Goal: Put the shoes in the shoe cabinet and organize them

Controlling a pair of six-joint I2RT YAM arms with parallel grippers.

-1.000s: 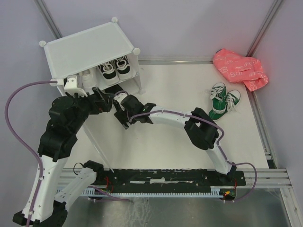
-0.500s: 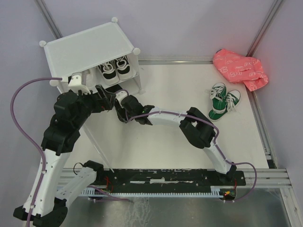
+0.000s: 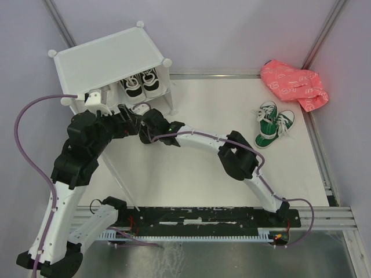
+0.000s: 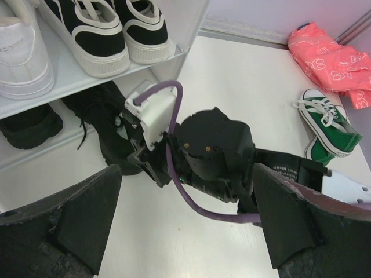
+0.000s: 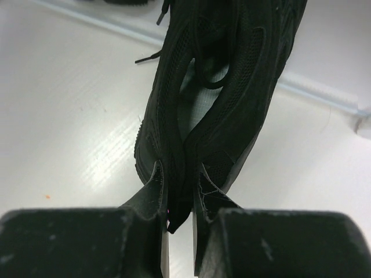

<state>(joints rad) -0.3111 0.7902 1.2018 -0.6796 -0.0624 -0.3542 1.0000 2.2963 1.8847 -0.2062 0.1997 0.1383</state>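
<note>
The white shoe cabinet (image 3: pixel 107 58) stands at the back left. Its upper shelf (image 4: pixel 75 81) holds black sneakers with white soles (image 4: pixel 110 29) and a white sneaker (image 4: pixel 17 52). One plain black shoe (image 4: pixel 29 124) lies in the lower compartment. My right gripper (image 5: pixel 181 191) is shut on the heel collar of a second black shoe (image 5: pixel 232 87), which lies on the floor at the cabinet's lower opening. My left gripper (image 4: pixel 185 231) hangs wide open just above the right wrist, holding nothing. Green sneakers (image 3: pixel 272 123) lie at the right.
A pink bag (image 3: pixel 295 84) lies in the back right corner beside the green sneakers. The right arm's purple cable (image 4: pixel 191 197) loops beyond my left fingers. Metal frame posts run along the back and right edges.
The right gripper has moved toward the cabinet's lower opening and has shut on the black shoe's heel. The left arm shifted slightly toward the cabinet and stayed open.
</note>
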